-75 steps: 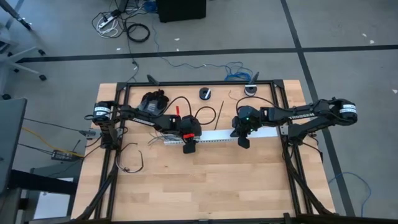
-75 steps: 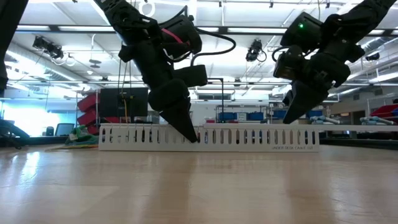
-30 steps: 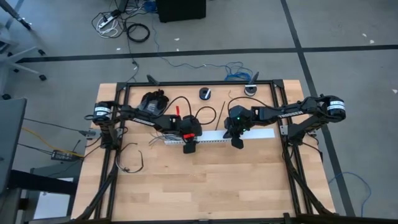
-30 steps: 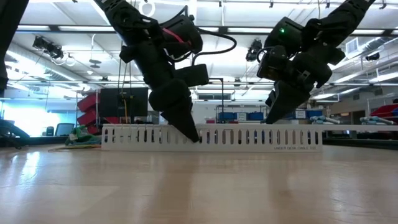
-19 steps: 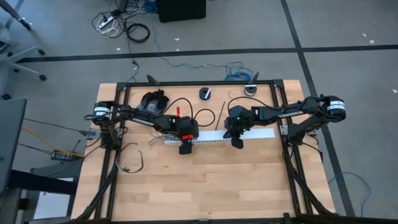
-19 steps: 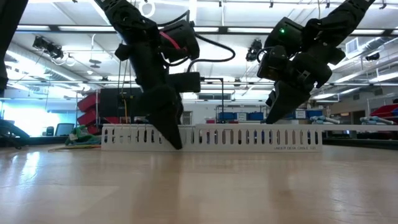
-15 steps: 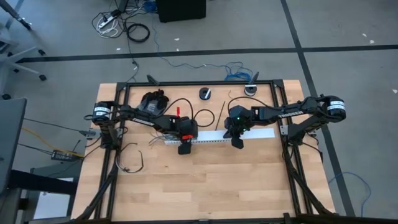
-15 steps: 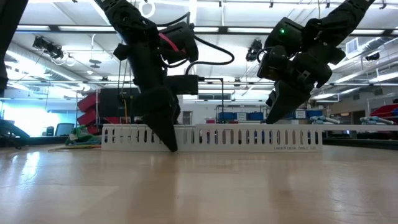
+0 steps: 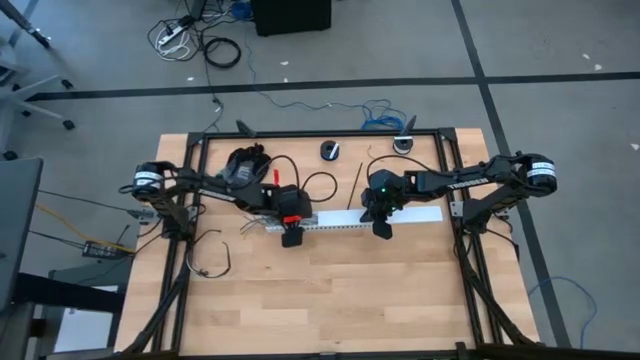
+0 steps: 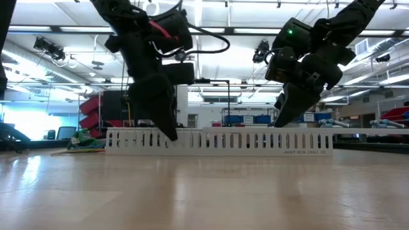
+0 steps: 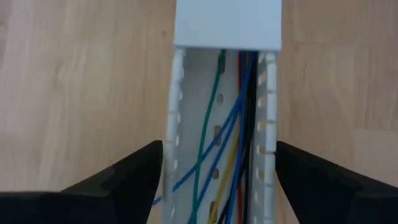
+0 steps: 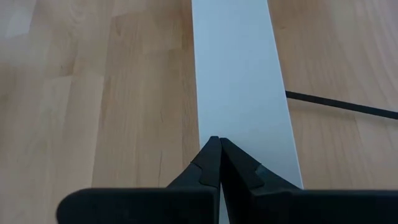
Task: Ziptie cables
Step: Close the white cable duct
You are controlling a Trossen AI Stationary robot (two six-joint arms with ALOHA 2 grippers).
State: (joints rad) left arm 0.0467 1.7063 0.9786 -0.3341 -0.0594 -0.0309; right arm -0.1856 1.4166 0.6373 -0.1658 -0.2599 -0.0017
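A white slotted duct [image 9: 335, 222] lies across the middle of the table. A flat lid [image 11: 227, 22] covers its right part. The left part is uncovered, and thin green, blue, yellow, red and black cables [image 11: 227, 143] lie along it. My left gripper [image 9: 291, 240] is open over that part, pointing steeply down, one finger outside each side wall of the duct [image 11: 174, 124]. My right gripper [image 9: 381, 230] is shut, and its tip [image 12: 217, 140] stands at the lid [image 12: 239, 74] farther right. My left gripper's fingers [image 11: 140, 177] stand close beside the duct's two slotted walls, coming from above. I cannot tell whether they touch the walls. My right gripper's shut fingertips [image 10: 280, 123] meet the top of the lid, slanting down from the table's right. I cannot tell whether they press on it.
A thin black strip [image 9: 356, 185] lies behind the duct, next to a black wire loop [image 9: 322, 184]. Two round dark parts [image 9: 330, 150] and a black bundle [image 9: 248, 162] sit at the far edge. Loose wire [image 9: 212, 262] lies near the left. Bare wood is in front of the duct.
My left gripper has slid along the duct toward the table's left edge and risen a little, so its tips now stand at the duct's upper edge. My right gripper has moved a little left and down, and the duct has kept nearly still.
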